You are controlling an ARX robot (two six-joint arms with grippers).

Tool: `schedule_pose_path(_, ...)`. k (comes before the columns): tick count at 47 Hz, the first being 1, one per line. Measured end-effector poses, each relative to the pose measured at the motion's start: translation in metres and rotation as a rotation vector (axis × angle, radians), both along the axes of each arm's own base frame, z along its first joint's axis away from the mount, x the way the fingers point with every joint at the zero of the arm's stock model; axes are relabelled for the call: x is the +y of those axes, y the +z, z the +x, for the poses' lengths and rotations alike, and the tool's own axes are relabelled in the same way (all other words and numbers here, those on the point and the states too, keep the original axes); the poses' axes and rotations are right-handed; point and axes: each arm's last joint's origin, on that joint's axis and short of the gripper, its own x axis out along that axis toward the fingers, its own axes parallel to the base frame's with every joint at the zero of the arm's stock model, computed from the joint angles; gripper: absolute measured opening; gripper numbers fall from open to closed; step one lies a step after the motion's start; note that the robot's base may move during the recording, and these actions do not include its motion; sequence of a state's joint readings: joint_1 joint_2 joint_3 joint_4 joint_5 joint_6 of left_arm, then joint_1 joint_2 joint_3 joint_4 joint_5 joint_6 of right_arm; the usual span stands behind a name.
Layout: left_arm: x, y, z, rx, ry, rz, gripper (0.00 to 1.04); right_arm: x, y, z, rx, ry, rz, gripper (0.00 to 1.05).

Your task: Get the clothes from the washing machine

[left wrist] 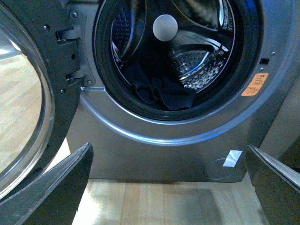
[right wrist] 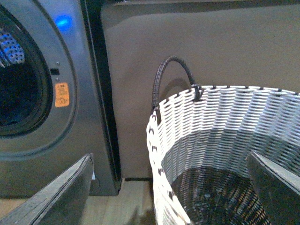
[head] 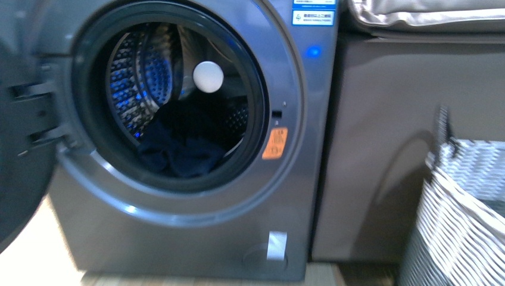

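The grey washing machine point(head: 196, 238) stands with its round door point(left wrist: 28, 98) swung open to the left. Dark navy clothes point(head: 178, 149) lie heaped at the bottom front of the perforated steel drum, and show in the left wrist view point(left wrist: 164, 91) too. A white ball point(head: 208, 76) sits at the drum's back. My left gripper point(left wrist: 173, 187) is open and empty, back from the machine's lower front, above the wood floor. My right gripper point(right wrist: 173, 187) is open and empty over the woven basket point(right wrist: 225, 112). Neither arm shows in the front view.
The grey-white woven basket point(head: 464, 214) with a dark handle point(right wrist: 171, 70) stands on the floor right of the machine. A brown cabinet front point(head: 387, 119) is behind it, with a beige cushion point(head: 417, 15) on top. An orange warning sticker point(head: 274, 143) is beside the porthole.
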State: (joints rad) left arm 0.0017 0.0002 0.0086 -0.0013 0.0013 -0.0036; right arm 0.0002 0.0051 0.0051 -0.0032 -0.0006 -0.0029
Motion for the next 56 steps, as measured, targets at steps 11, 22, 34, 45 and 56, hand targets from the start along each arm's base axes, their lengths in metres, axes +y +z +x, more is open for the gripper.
schedule_pose_path(11,0.0000,0.0001,0.0000,-0.001,0.002,0.000,0.98,0.0000,0.0001,0.0000,-0.001,0.001,0.000,0.97)
schedule_pose_path(22,0.0000,-0.0002,0.0001,0.002,0.001,0.000,0.98,0.0000,0.0001,0.0000,-0.001,0.001,0.000,0.97)
schedule_pose_path(34,0.0000,-0.0002,0.0001,0.002,0.001,0.000,0.98,0.0000,0.0001,0.0000,-0.001,0.001,0.000,0.97)
schedule_pose_path(45,0.0000,-0.0002,0.0001,0.002,0.001,0.000,0.98,0.0000,0.0001,0.0000,-0.001,0.001,0.000,0.97)
schedule_pose_path(56,0.0000,-0.0001,0.0000,0.001,0.001,0.000,0.98,0.0000,0.0001,0.0000,-0.001,0.001,0.000,0.97)
